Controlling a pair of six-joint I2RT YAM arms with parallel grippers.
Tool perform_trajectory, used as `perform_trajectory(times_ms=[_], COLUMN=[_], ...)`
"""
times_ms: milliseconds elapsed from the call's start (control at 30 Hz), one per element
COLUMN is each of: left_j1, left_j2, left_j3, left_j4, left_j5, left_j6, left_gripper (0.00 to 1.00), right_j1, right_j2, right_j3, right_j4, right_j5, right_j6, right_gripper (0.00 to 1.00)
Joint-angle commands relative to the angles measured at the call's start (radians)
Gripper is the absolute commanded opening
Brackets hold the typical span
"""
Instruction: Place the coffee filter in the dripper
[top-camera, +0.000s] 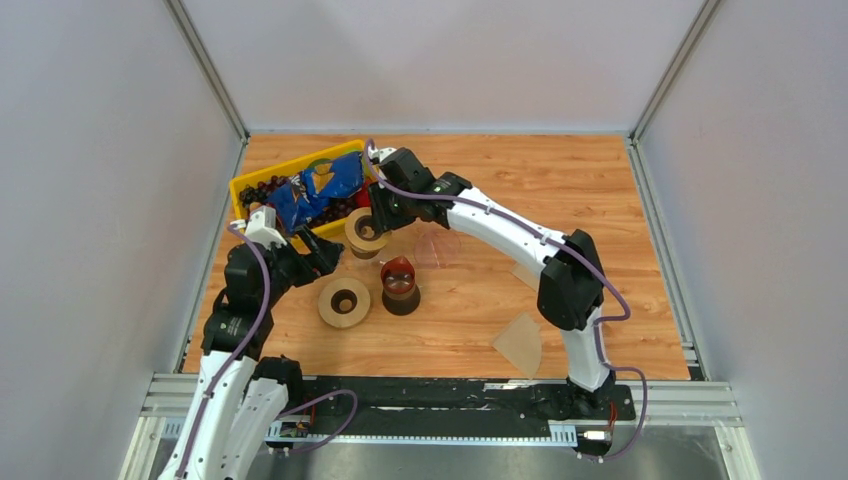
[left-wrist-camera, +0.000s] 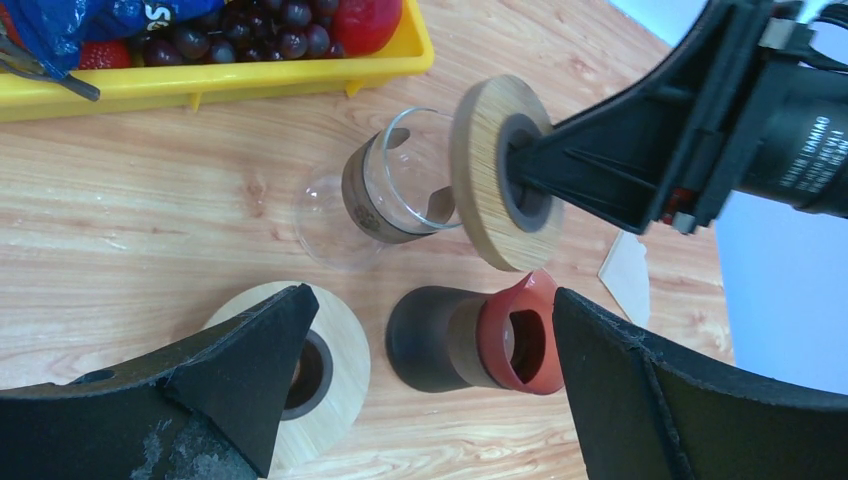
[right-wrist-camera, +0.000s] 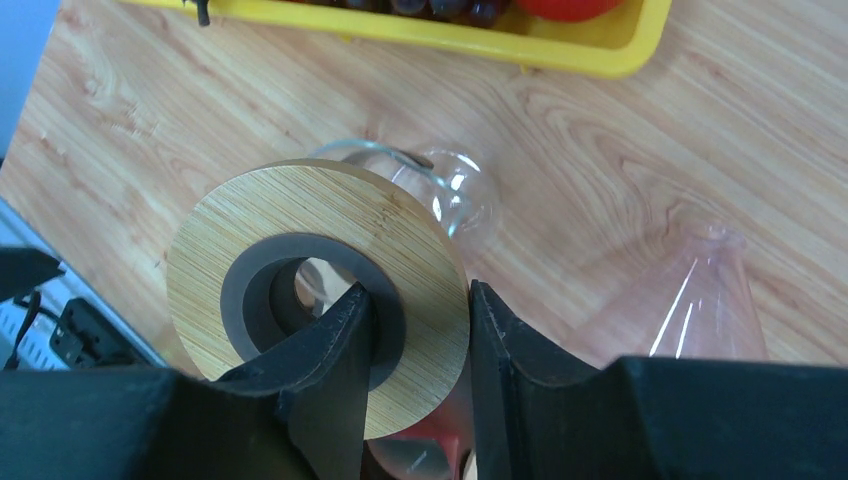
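Thin tan paper coffee filter (top-camera: 520, 343) by the front edge — looks light, floppy; pinch its curved rim. The right gripper (right-wrist-camera: 420, 300) clamps a bamboo ring (right-wrist-camera: 300, 215) — left gripper (left-wrist-camera: 430, 300) spread.

We look down on a wood-grain table (top-camera: 600, 180). At its 10 o'clock corner sits a yellow tray (left-wrist-camera: 220, 88) of fruit, and a clear glass vessel (left-wrist-camera: 365, 195) stands upright near it. The dripper (top-camera: 438, 246) rests near the middle. At its 7 o'clock stands a dark red-brown piece (top-camera: 400, 285), with a wooden ring disc (top-camera: 343, 302) flat at that piece's 9 o'clock. The coffee filter (top-camera: 520, 345) lies flat at the table's 5 o'clock, well apart.
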Motion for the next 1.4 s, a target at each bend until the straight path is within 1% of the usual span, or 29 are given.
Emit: perform_trajectory(times_ms=[0,200,300,367,467,567,967,1067,1100,1167,1233,1367], left_j1=[0.004,0.005,0.005,0.005,0.005,0.004,0.005,0.005,0.005,0.005,0.005,0.005], left_j2=[-0.008,0.009,0.011,0.012,0.015,0.017,0.018,0.017,0.015,0.012,0.009,0.004], left_j3=[-0.004,-0.001,-0.003,-0.007,-0.012,-0.014,-0.012,-0.009,-0.008,-0.008,-0.009,-0.008], left_j4=[-0.007,-0.019,-0.019,-0.014,-0.008,-0.008,-0.011,-0.017,-0.018,-0.019,-0.019,-0.014], left_j5=[-0.027,-0.033,-0.043,-0.045,-0.040,-0.037,-0.037,-0.038,-0.038,-0.039,-0.039,-0.038], left_j6=[-0.013,-0.008,-0.009,-0.011,-0.014,-0.014,-0.015,-0.013,-0.012,-0.010,-0.008,-0.004], left_gripper=[1.00,1.00,1.00,1.00,1.00,1.00,1.00,1.00,1.00,1.00,1.00,1.00], right_j1=[0.017,0.029,0.033,0.035,0.034,0.036,0.042,0.041,0.041,0.041,0.039,0.028], right_j2=[0.069,0.132,0.142,0.150,0.169,0.178,0.151,0.109,0.089,0.035,-0.042,-0.225], right_j3=[0.123,0.184,0.185,0.188,0.199,0.204,0.243,0.243,0.236,0.198,0.122,-0.095], right_j4=[-0.002,-0.009,-0.011,-0.011,-0.011,-0.010,-0.010,-0.003,-0.001,0.022,0.070,0.216], right_j5=[0.069,0.068,0.072,0.090,0.113,0.106,0.090,0.090,0.093,0.111,0.139,0.200], right_j6=[-0.002,-0.009,-0.011,-0.013,-0.031,-0.033,-0.084,-0.150,-0.175,-0.222,-0.260,-0.320], right_gripper=[0.14,0.15,0.19,0.25,0.29,0.41,0.65,0.76,0.82,0.90,0.99,1.00])
